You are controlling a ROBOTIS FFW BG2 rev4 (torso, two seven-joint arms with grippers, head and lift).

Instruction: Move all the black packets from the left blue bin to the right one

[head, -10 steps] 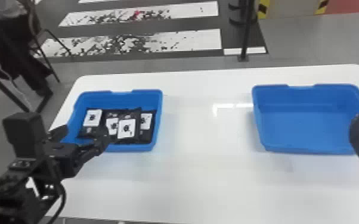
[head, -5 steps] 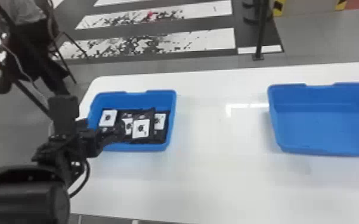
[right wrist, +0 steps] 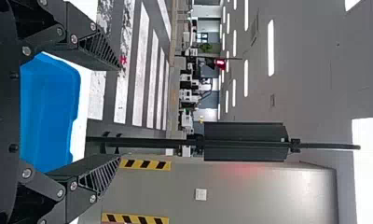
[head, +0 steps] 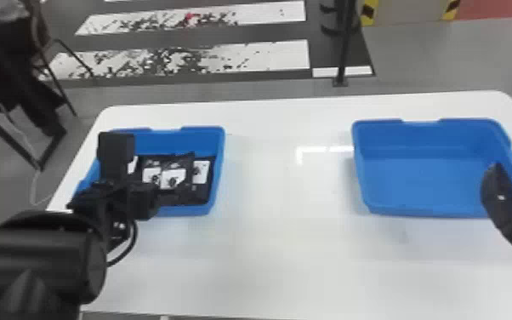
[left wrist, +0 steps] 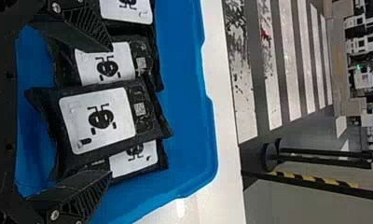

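In the head view, my left gripper (head: 159,196) is over the near left part of the left blue bin (head: 204,129), which holds several black packets (head: 185,193) with white labels. From the left wrist view, my left gripper (left wrist: 111,111) stands open, its two fingers spread above the packets. The uppermost black packet (left wrist: 100,117) lies across the gap, overlapping others. My right gripper (head: 499,198) stays near the right side of the right blue bin (head: 421,183), whose floor shows bare. In the right wrist view, my right gripper (right wrist: 119,113) is open with nothing between its fingers.
Both bins rest on a white table (head: 289,255), with a wide stretch of tabletop between them. A dark post (head: 344,47) stands on the floor beyond the far table edge. A chair and a person are at the far left.
The left gripper has come farther over the left bin, forward and rightward. The head view shifted sideways and back. The right gripper shows slightly farther left against the right bin.
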